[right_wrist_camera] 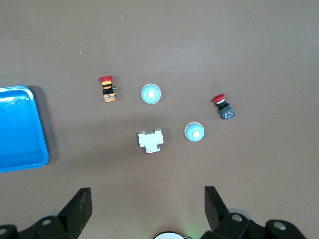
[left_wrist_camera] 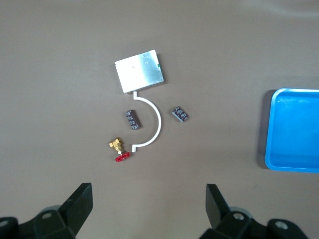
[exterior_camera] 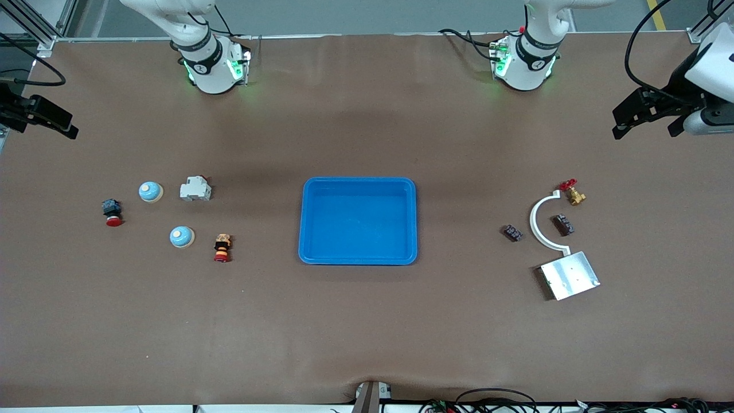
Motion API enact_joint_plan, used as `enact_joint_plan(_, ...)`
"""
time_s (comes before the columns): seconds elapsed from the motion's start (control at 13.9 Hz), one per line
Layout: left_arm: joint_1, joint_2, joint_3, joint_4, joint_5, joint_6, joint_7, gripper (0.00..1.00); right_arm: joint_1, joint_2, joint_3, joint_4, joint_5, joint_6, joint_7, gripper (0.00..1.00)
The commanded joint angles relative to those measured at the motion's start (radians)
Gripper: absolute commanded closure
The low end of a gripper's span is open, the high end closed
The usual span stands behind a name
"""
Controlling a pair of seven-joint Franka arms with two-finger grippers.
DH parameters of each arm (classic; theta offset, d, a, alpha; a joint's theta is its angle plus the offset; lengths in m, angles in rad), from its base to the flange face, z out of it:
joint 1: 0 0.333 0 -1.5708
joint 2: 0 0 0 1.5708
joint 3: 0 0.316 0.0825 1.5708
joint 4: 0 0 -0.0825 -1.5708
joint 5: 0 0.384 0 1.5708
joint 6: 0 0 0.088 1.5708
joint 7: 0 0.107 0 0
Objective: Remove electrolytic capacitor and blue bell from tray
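Blue tray (exterior_camera: 358,221) mid-frame, empty; nearer blue bell (exterior_camera: 182,236) out, at the right arm's end. Left gripper (left_wrist_camera: 148,199) and right gripper (right_wrist_camera: 148,199) waiting over the table's ends, jaws apart.

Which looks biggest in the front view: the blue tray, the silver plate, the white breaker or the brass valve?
1. blue tray
2. silver plate
3. white breaker
4. brass valve

All lie flat on the table, so nearness barely matters.

A shallow bright-blue tray (exterior_camera: 309,252) is lying flat at mid-table, while two blue bells (exterior_camera: 151,191) (exterior_camera: 182,236) are sitting upright toward the right arm's end.
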Motion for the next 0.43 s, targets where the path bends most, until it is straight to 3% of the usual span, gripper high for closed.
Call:
enact_joint_plan(0.0, -0.004, 0.012, -0.001, 0.030, -0.005, -0.022, 0.000, 0.00, -0.025, 0.012, 0.008, 0.027, 0.030, -0.018, -0.012, 0.00)
enact_joint_plan(0.36, -0.004, 0.009, -0.001, 0.030, -0.005, -0.033, -0.002, 0.00, -0.043, 0.012, 0.002, 0.007, 0.084, 0.016, -0.015, 0.00)
